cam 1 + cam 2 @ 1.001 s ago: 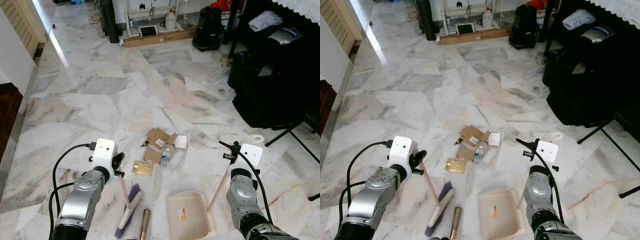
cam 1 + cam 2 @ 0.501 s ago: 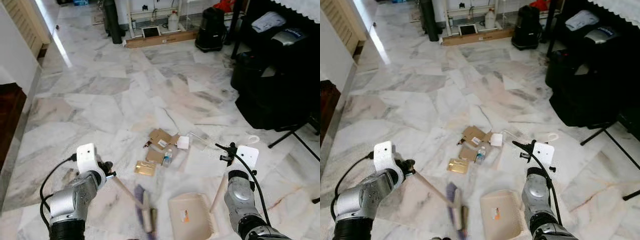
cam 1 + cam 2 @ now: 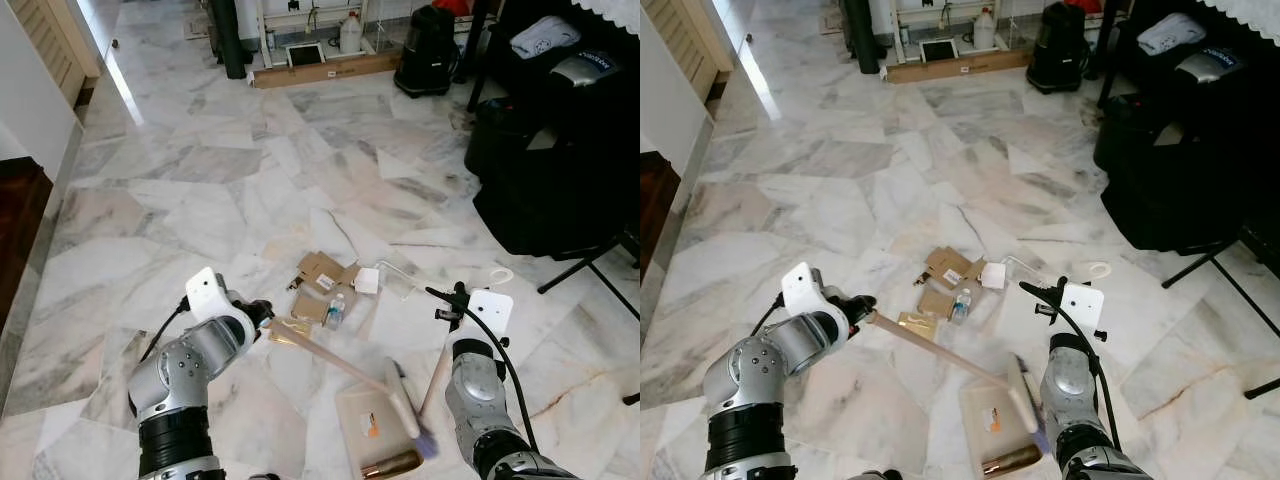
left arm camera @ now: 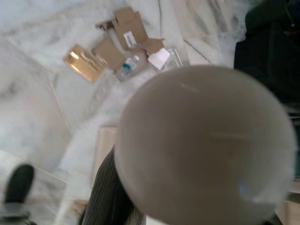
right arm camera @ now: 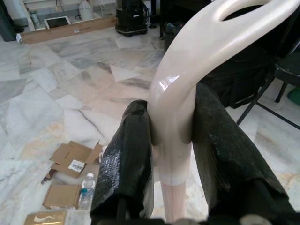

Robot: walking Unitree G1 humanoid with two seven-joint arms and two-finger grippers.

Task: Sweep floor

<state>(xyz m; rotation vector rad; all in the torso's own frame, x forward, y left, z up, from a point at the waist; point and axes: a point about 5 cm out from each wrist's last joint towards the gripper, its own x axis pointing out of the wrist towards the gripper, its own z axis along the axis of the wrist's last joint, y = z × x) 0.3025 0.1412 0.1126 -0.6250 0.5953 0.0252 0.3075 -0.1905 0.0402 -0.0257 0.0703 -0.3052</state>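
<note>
Resting on dustpan (image 3: 372, 432), gold tube (image 3: 390, 465), brush (image 3: 403, 400) head

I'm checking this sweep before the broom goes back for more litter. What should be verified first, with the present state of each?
1. Right gripper shut on the cream plastic dustpan handle: ok.
2. Left gripper on the pale wooden broom stick: ok.
3. Purple-bristled broom head over the beige dustpan tray: ok.
4. Gold cylinder collected in the tray: ok.
5. Litter cleared: not ok; brown cardboard pieces, a small clear plastic bottle and a gold packet lie on the marble floor.
</note>
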